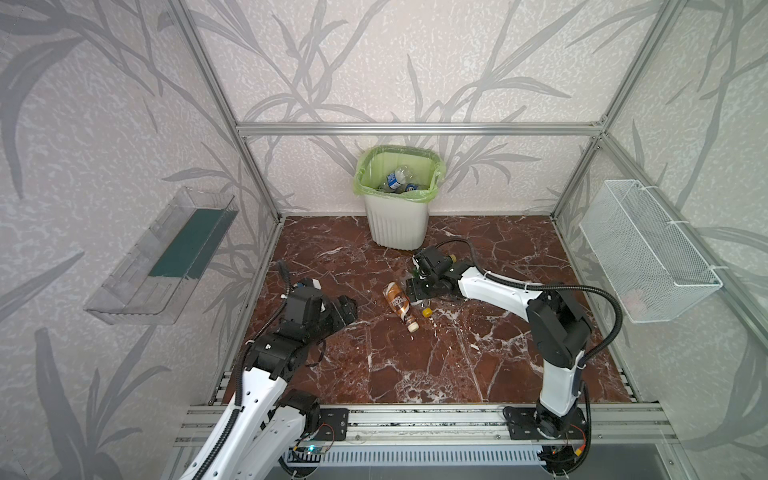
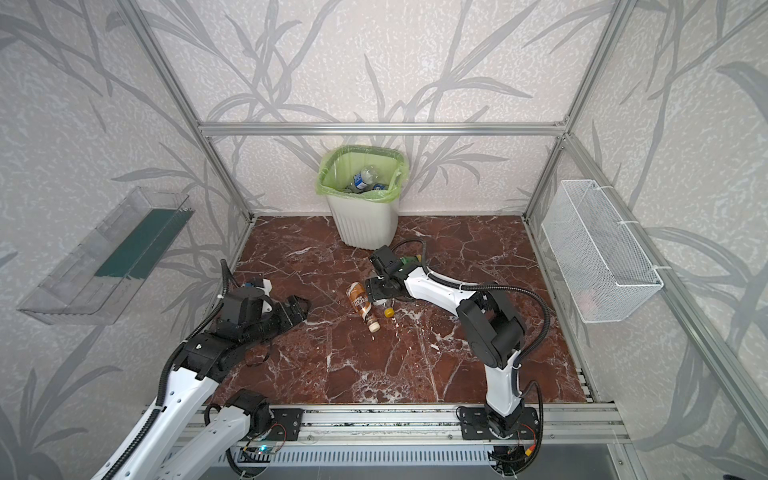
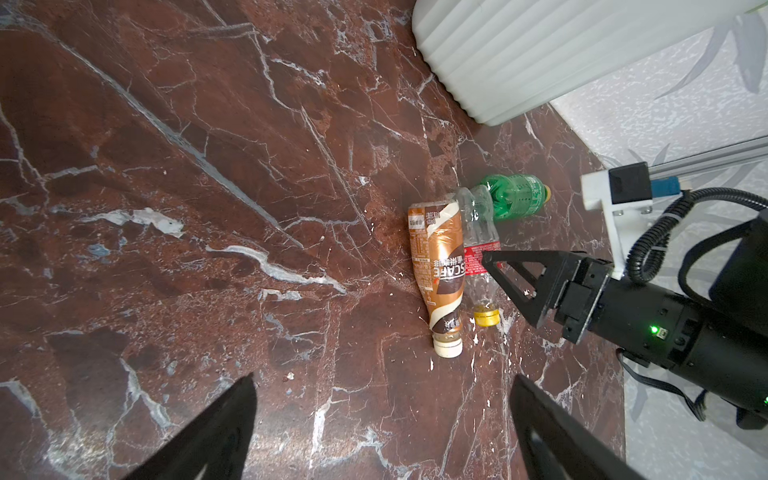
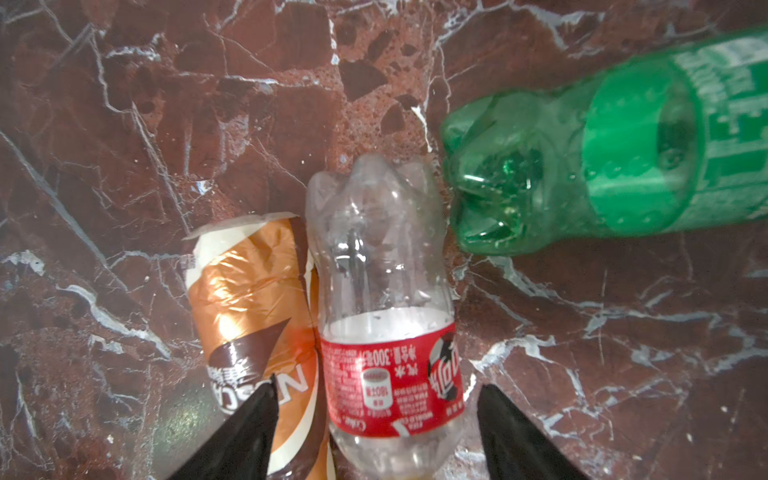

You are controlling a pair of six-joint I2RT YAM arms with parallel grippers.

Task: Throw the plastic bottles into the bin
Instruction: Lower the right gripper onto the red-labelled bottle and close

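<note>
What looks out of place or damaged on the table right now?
Three bottles lie on their sides outside the bin: a brown-wrapped bottle with a crinkled wrap, a red-labelled clear bottle touching it, and a green bottle nearby.

Brown-wrapped bottle [image 3: 440, 270], mid-frame in both top views: the letters "SCAFE" are legible along the wrap; its small print is illegible. Red-labelled bottle [image 4: 390, 382], touching it: the figure "300" beside Chinese characters, inverted in the right wrist view. Some other markings are unreadable.

Three bottles [image 1: 400, 305] on floor [image 1: 415, 365] before bin [image 1: 397, 224]; other bottles [image 1: 395, 180] inside.
</note>
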